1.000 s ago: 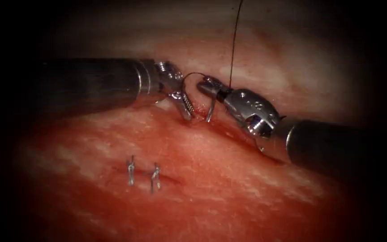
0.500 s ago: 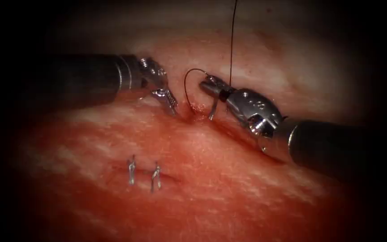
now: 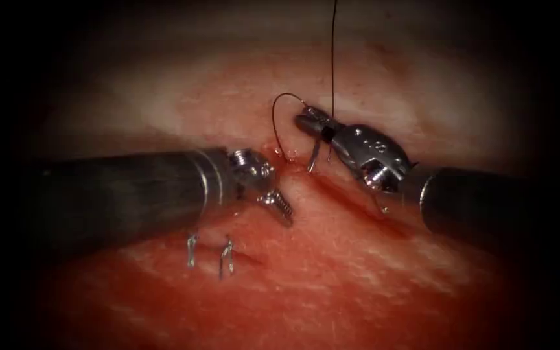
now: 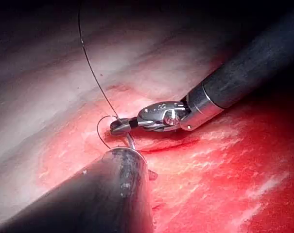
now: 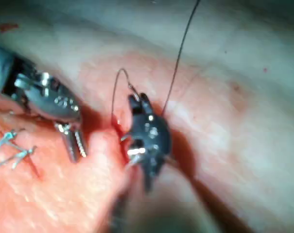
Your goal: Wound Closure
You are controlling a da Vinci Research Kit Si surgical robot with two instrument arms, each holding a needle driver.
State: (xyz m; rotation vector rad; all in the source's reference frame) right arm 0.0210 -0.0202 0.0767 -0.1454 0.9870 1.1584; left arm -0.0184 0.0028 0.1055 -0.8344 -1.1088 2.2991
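Needle [image 3: 279, 123] (thin steel curve) clamped by right tool [image 3: 307, 120].

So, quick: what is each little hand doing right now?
Left hand: slightly open, holding nothing, left of the cut.
Right hand: closed on the needle near its thread end, tip in the tissue.

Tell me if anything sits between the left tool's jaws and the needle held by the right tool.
Nothing visible does. The left tool holds nothing, its jaws slightly open over bare tissue left of the cut. The right tool grips the needle near its thread end, the tip in the tissue; open space lies between the two.
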